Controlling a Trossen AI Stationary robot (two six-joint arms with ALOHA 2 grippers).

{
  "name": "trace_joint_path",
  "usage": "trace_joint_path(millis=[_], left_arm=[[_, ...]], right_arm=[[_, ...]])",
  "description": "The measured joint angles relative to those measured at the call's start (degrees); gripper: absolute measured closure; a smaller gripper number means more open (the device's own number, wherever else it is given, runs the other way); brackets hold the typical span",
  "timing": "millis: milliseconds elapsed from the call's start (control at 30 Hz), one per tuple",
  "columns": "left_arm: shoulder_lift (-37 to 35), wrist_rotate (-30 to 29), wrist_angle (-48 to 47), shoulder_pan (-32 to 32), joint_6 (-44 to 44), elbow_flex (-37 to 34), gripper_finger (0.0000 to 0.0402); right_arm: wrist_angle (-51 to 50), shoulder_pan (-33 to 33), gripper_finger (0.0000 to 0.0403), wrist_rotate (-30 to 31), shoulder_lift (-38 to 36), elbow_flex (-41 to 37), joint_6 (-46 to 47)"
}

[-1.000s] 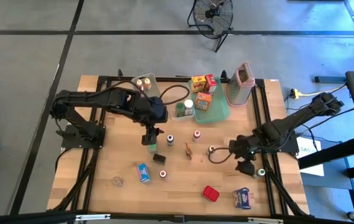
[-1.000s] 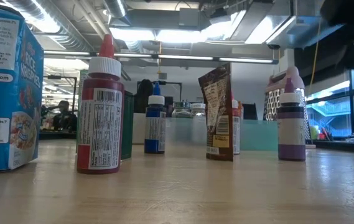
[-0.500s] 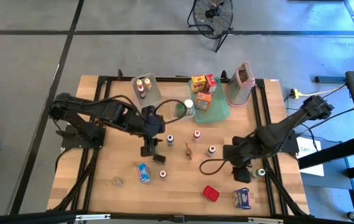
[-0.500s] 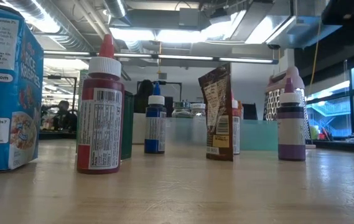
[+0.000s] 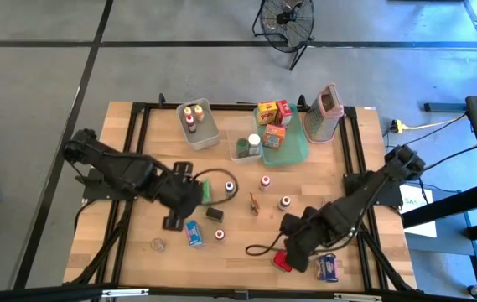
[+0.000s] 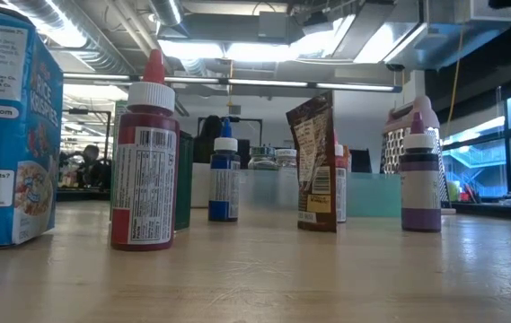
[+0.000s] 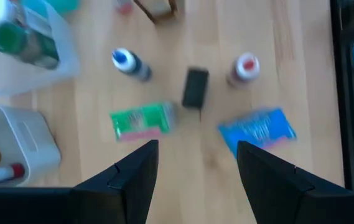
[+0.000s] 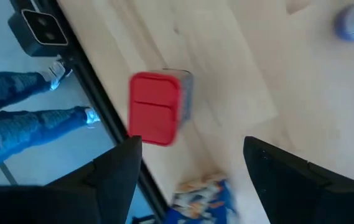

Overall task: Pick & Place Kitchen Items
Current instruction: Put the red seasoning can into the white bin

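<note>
My left gripper (image 5: 173,221) hangs open over bare wood near the table's left front, holding nothing. In its wrist view (image 7: 195,149) a green box (image 7: 140,120), a small black box (image 7: 195,87), a blue packet (image 7: 256,129) and a red-capped bottle (image 7: 244,67) lie past the fingers. My right gripper (image 5: 292,250) hangs open and empty over the front right, well above a red box (image 5: 282,262) lying flat. In the right wrist view the red box (image 8: 155,116) and a blue packet (image 8: 198,191) lie beyond that gripper (image 8: 192,146).
At the back stand a clear bin (image 5: 198,124) with bottles, a teal tray (image 5: 298,149) with boxes and a grater (image 5: 328,113). Small bottles (image 5: 265,181) and a brown packet (image 5: 256,203) dot the middle. A person's legs (image 8: 21,124) stand beside the table.
My left gripper has swung from beside the green box toward the table's near edge and a little left, staying open. My right gripper has swung from the middle right toward the left and near edge, rolling as it went, and now hangs over the red box. Nothing on the table has moved.
</note>
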Motion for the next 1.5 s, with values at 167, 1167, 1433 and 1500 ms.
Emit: trace_joint_path(millis=[167,1167,1433,1500], left_arm=[[0.0,-1.5,-2.6,-6.4,-1.5,0.0,0.0190],[0.0,-7.6,-2.6,-17.8,-0.4,0.0,0.0190],[0.0,-7.6,-2.6,-17.8,-0.4,0.0,0.0190],[0.0,-7.6,-2.6,-17.8,-0.4,0.0,0.0190]], right_arm=[[-0.5,1.0,0.0119,-0.2,5.1,5.0,6.1],[3.4,1.9,0.0119,0.1,6.4,7.2,11.1],[4.2,1.9,0.0107,0.1,6.4,7.2,12.1],[4.3,1.9,0.0103,0.2,6.4,7.2,12.6]])
